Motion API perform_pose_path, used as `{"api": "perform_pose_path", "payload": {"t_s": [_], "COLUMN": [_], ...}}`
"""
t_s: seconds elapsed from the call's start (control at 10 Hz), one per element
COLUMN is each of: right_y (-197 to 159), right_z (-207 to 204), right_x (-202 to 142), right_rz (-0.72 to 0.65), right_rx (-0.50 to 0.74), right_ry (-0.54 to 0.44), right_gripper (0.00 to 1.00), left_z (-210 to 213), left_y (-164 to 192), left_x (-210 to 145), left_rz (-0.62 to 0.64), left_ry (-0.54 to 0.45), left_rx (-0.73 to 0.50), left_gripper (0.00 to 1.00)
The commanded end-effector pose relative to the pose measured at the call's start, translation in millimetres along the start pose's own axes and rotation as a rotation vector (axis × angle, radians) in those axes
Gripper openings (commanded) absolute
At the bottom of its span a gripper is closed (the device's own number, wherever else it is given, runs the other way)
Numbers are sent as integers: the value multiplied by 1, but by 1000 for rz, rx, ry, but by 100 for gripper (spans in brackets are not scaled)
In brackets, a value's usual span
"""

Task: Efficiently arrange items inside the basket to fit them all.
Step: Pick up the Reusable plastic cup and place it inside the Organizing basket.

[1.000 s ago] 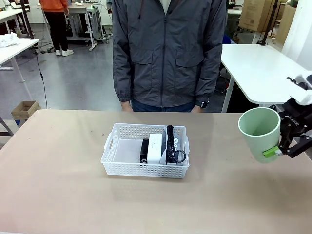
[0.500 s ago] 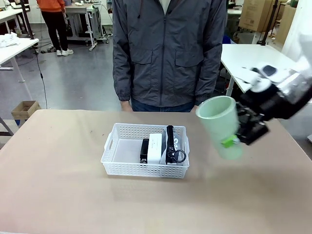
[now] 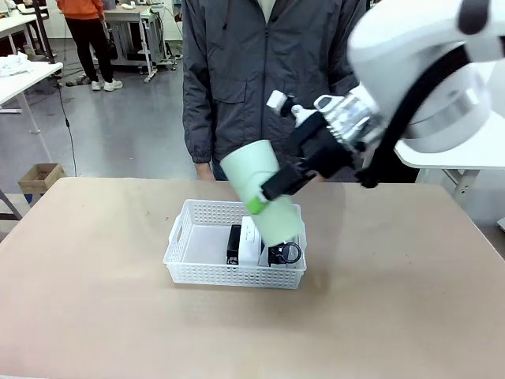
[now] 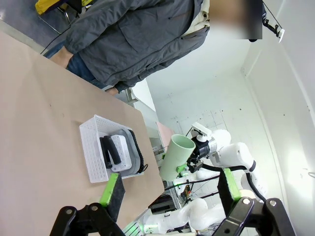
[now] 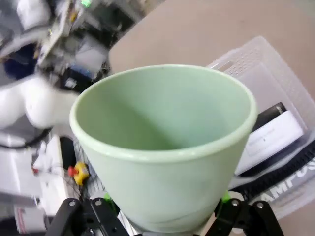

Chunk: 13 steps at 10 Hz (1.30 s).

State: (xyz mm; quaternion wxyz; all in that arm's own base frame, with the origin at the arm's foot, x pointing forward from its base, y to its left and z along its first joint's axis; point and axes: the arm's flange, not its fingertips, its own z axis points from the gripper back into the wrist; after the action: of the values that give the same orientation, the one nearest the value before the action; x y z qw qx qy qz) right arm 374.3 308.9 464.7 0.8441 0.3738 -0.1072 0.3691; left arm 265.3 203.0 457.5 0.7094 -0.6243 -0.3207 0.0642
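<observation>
A white basket [image 3: 189, 264] is seen on the brown table [image 3: 95, 316], in front of a person in a grey jacket [image 3: 268, 79] who stands at the far side. The left half of the basket is bare. Its right half is packed: a black stapler [image 3: 233, 244] is stood on edge, a small white box [image 3: 251, 239] is set just beside it, and a grey pouch [image 4: 132, 153] is laid against the right wall, its black ring [image 3: 290, 253] showing at the near corner.

A pale green cup [image 3: 262, 199] is held by the right gripper [image 3: 268, 192], whose fingers are clamped on the cup's wall about halfway down. The cup is tilted, mouth up and to the left, base down over the right part of the basket. Whether the base touches the things below cannot be told. In the right wrist view the cup's hollow [image 5: 162, 118] is seen with nothing in it, and the box [image 5: 268, 140] and pouch strap [image 5: 290, 169] are seen beyond its rim.

The left gripper [image 4: 167, 192] is held well apart from the basket [image 4: 93, 157], its jaws spread wide with nothing between them.
</observation>
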Motion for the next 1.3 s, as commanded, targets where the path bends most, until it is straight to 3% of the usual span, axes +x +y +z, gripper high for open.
{"api": "perform_pose_path", "payload": {"t_s": [0.0,0.1,0.2,0.4,0.6,0.7,0.8,0.9,1.2], "right_y": [5,9,15,15,7,4,3,-3,-3], "right_z": [-31,-43,-53,-68,-82,-84,-85,-83,-83], "right_x": [36,52,70,98,122,130,133,104,104], "right_rz": [-168,-212,-261,-383,-491,-504,-478,-480,-480], "right_rx": [-1,-5,-84,-109,-180,-194,-112,-186,-186], "right_ry": [-75,-50,40,162,220,224,219,198,198], "right_gripper": [84,84,84,84,84,84,84,84,84], "left_z": [-2,-2,-2,-2,-2,-2,-2,-2,-2], "left_y": [-4,-4,-4,-4,-4,-4,-4,-4,-4], "left_x": [1,1,1,1,1,1,1,1,1], "left_rz": [4,4,4,4,4,4,4,4,4], "left_ry": [-16,-16,-16,-16,-16,-16,-16,-16,-16], "left_rx": [-20,-20,-20,-20,-20,-20,-20,-20,-20], "left_gripper": [100,100,100,100,100,100,100,100,100]}}
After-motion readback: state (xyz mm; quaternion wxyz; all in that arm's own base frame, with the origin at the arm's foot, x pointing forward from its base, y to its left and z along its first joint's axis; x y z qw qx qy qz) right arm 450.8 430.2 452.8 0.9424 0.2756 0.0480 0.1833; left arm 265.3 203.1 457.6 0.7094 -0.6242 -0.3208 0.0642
